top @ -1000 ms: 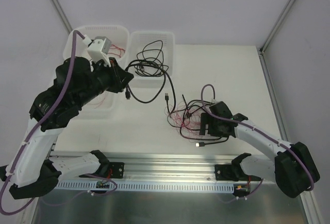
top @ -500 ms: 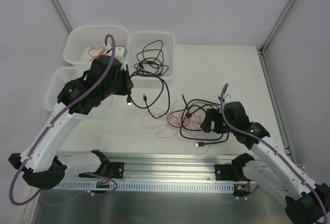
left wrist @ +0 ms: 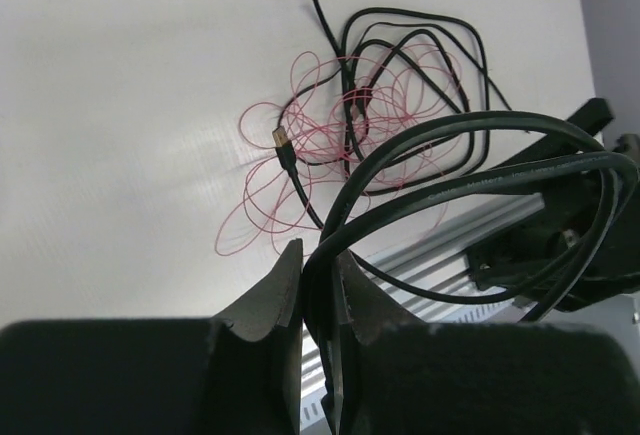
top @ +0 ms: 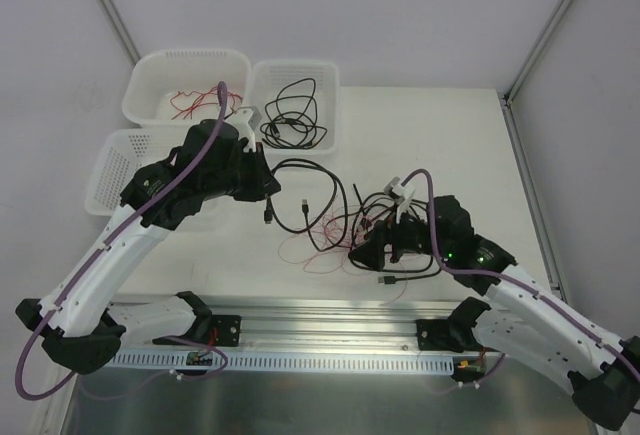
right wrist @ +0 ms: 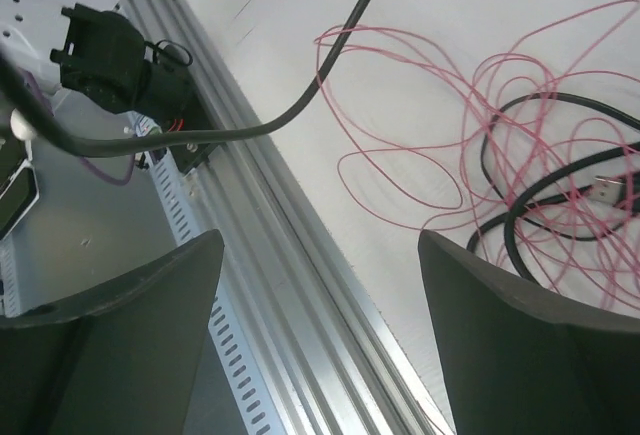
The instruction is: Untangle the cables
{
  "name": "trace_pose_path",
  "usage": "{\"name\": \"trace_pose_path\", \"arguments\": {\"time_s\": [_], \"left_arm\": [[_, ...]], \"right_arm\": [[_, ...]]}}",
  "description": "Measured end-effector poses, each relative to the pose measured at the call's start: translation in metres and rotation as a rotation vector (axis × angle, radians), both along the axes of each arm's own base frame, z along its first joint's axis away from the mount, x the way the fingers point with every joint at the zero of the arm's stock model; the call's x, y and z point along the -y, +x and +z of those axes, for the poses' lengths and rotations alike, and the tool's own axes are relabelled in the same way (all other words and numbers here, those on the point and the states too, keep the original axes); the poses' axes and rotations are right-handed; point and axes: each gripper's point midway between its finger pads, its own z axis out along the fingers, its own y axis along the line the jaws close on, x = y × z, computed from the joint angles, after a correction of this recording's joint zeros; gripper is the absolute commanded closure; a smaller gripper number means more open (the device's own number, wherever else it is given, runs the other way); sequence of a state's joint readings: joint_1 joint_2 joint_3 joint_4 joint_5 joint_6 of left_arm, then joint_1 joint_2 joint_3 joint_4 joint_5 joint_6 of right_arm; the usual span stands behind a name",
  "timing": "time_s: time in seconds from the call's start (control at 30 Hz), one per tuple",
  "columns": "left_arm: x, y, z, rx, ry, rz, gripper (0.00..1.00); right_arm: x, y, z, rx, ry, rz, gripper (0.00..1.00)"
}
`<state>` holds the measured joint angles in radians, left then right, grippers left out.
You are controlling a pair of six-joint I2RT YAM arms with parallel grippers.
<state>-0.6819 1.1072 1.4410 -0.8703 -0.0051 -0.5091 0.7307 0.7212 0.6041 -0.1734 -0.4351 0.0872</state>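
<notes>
1. Left jaws: shut tight on one black cable point(left wrist: 520, 171), pinched at the tips. The cable loops out ahead of them, above the desk point(top: 440, 135).
2. Right jaws: wide open, nothing in them. They hover near the desk's front edge, with the tangle point(top: 375, 220) just ahead of them.
3. The tangle is red wires point(right wrist: 520, 135) looped through black cables. It lies flat on the desk between the two sets of jaws, nearer the right ones. The held cable's plug point(left wrist: 281, 141) hangs near its rim, on the left-jaws side.
4. The held cable hangs in a loop from the left jaws, its plug end free of the tangle.
5. Baskets point(top: 295, 65) sit behind the left jaws. One has red wires in it, the one beside it has black cables, so part of the sorting looks done.
6. Step in hand, my read: freeing one black cable from the tangle, with the right jaws moving to the held cable's hanging loop.
7. Next move calls for the right jaws to close on the held cable's hanging part. The left jaws then draw away toward the baskets.
</notes>
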Motion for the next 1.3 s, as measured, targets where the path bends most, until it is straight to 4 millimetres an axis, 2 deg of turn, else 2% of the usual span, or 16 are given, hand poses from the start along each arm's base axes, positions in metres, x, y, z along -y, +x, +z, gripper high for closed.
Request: {"name": "trace_pose_path", "arguments": {"time_s": [0.17,0.33,0.53,0.63,0.73,0.77,0.83,0.87,0.97,1.3], "left_arm": [[0.004,-0.008,0.015,0.012,-0.077,-0.012,1.00],[0.007,-0.014,0.024,0.013,-0.128,-0.022,1.00],[0.010,-0.017,0.020,-0.008,-0.145,-0.030,1.00],[0.012,-0.019,0.019,-0.014,-0.151,-0.037,1.00],[0.013,-0.019,0.021,-0.012,-0.160,-0.042,1.00],[0.014,-0.018,0.022,-0.010,-0.163,-0.043,1.00],[0.016,-0.018,0.022,-0.010,-0.171,-0.048,1.00],[0.016,-0.019,0.022,-0.012,-0.174,-0.052,1.00],[0.018,-0.021,0.018,-0.025,-0.182,-0.061,1.00],[0.025,-0.044,0.004,-0.098,-0.230,-0.125,1.00]], "right_arm": [[-0.023,-0.004,-0.017,-0.024,-0.007,0.087,0.17],[-0.037,0.002,-0.032,-0.037,-0.022,0.119,0.19],[-0.050,0.007,-0.045,-0.054,-0.028,0.153,0.27],[-0.055,0.007,-0.050,-0.064,-0.027,0.171,0.34],[-0.060,0.007,-0.054,-0.071,-0.022,0.190,0.47],[-0.061,0.007,-0.055,-0.074,-0.020,0.195,0.56],[-0.064,0.007,-0.056,-0.077,-0.016,0.203,0.65],[-0.064,0.007,-0.056,-0.078,-0.013,0.205,0.74],[-0.067,0.008,-0.055,-0.075,-0.005,0.210,0.85],[-0.076,0.023,-0.050,-0.058,-0.006,0.188,0.98]]}}
